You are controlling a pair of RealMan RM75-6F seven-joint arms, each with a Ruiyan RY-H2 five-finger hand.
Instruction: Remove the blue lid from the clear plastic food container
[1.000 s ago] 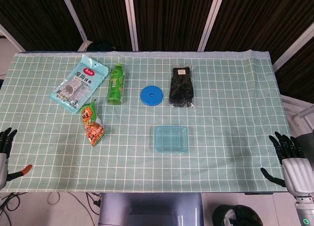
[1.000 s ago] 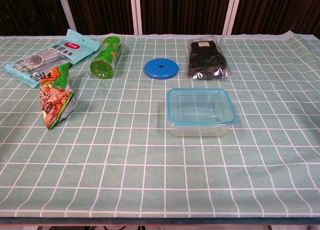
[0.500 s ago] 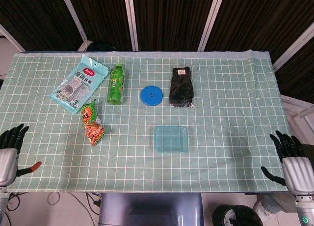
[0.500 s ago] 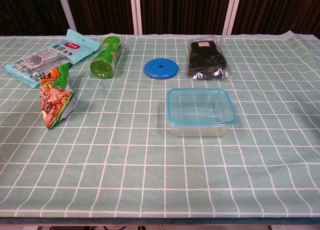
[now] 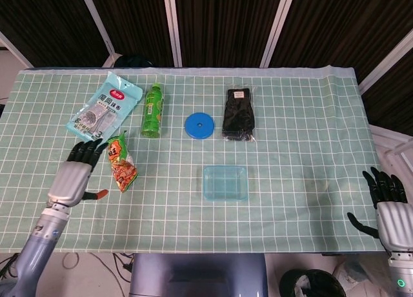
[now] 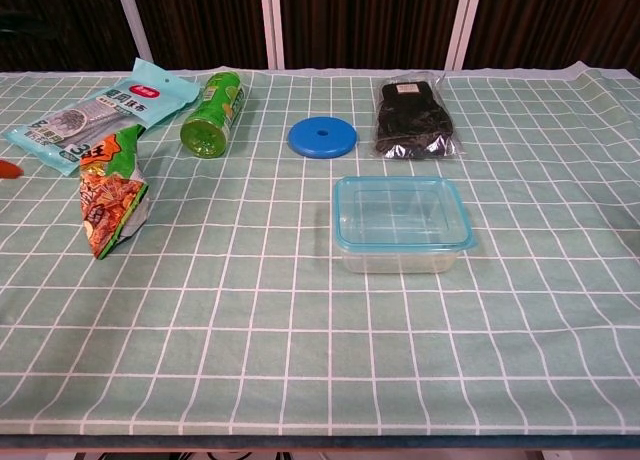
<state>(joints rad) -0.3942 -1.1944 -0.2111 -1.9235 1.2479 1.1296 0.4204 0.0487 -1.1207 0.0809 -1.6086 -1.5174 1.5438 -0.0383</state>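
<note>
We find the clear plastic food container near the middle of the tabletop, slightly toward the front edge, upright, with its blue lid seated on the rim. Neither hand touches it.

We see the left hand over the tabletop near the left edge, holding nothing, fingers apart and pointing toward the far edge, just beside the orange snack bag. We see the right hand off the front right corner, holding nothing, fingers spread.

Toward the far edge from the container, we note a round blue disc lying flat, with a black packaged item to its right and a green bottle on its side to its left. A pale blue packet lies near the far left corner.
</note>
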